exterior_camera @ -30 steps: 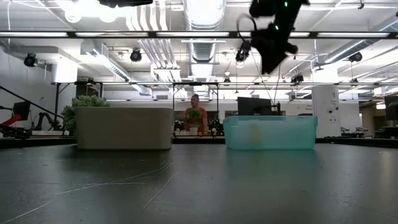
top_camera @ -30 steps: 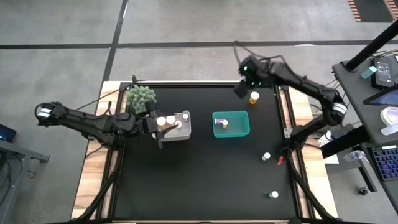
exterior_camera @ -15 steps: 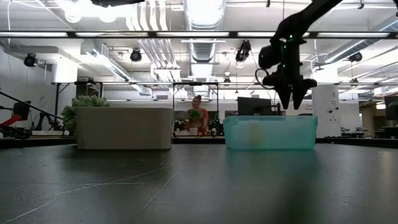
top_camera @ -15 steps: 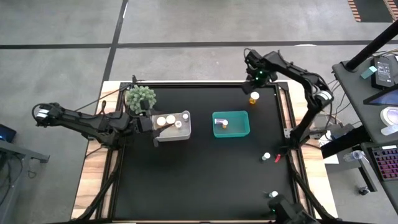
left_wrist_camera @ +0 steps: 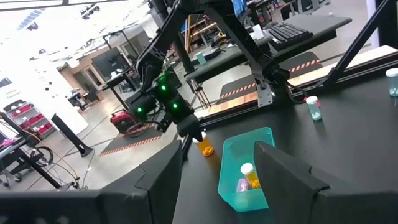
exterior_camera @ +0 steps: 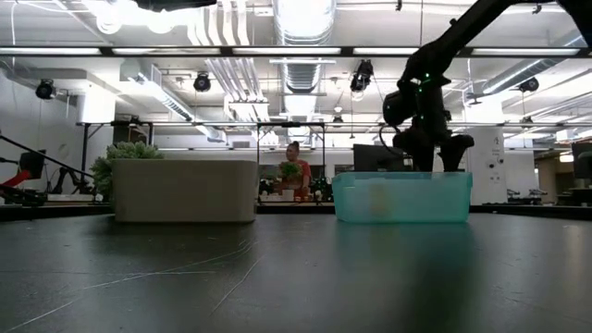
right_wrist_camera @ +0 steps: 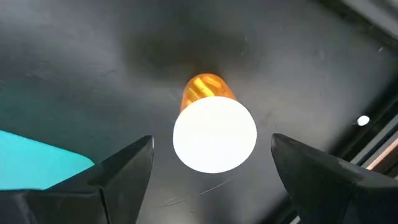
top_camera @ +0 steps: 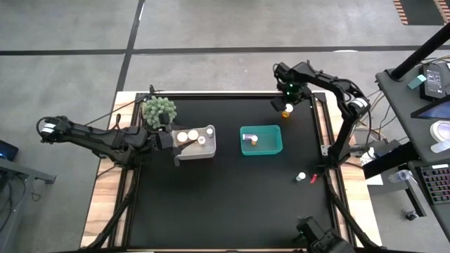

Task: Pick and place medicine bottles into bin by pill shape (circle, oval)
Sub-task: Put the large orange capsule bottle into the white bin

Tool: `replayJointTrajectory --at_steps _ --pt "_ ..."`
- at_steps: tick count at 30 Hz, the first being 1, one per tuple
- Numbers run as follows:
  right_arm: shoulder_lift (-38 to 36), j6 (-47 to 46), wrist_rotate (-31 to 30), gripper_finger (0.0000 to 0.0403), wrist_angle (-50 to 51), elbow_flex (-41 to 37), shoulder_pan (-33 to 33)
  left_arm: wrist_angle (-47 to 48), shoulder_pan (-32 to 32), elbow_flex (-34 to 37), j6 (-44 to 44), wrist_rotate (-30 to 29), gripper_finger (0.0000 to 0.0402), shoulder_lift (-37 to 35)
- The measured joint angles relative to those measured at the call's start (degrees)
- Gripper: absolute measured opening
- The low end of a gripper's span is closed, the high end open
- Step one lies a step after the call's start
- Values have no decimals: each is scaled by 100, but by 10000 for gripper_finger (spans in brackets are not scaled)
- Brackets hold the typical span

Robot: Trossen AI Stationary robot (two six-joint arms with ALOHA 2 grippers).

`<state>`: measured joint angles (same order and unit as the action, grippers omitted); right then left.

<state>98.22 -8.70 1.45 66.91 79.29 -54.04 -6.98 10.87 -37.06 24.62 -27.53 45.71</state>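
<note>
An amber medicine bottle with a white cap [right_wrist_camera: 214,134] stands upright on the black table at the far right [top_camera: 287,110]. My right gripper [right_wrist_camera: 211,142] is open and points down over it, one finger on each side of the cap, touching nothing; it also shows in the high view [top_camera: 284,105]. My left gripper [top_camera: 176,143] is open and empty at the left end of the white bin [top_camera: 197,140], which holds four bottles. The teal bin [top_camera: 261,140] holds two bottles [left_wrist_camera: 247,171].
A spiky green plant [top_camera: 159,109] stands behind the white bin. Two small bottles [top_camera: 301,177] stand near the table's right edge. A dark object [top_camera: 320,237] shows at the near edge. The middle and near part of the table is bare black surface.
My right gripper has come down from high above the table's far right onto the amber bottle, its open fingers now straddling the cap. My left gripper has drawn back a little toward the table's left edge, away from the white bin.
</note>
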Motion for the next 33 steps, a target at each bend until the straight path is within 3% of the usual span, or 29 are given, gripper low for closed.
replayJointTrajectory --at_steps 7,17,26,33 --pt "18 -131 -6 285 -354 -251 0 -2 0 2 0 2 183 0" --pt "-21 -358 -11 193 -472 -292 0 -2 0 9 -11 2 183 0" --pt "-274 -436 -33 219 -464 36 80 20 0 136 -17 2 183 -75" --pt "-838 -780 -30 207 -294 754 831 -5 0 307 24 -155 183 -345"
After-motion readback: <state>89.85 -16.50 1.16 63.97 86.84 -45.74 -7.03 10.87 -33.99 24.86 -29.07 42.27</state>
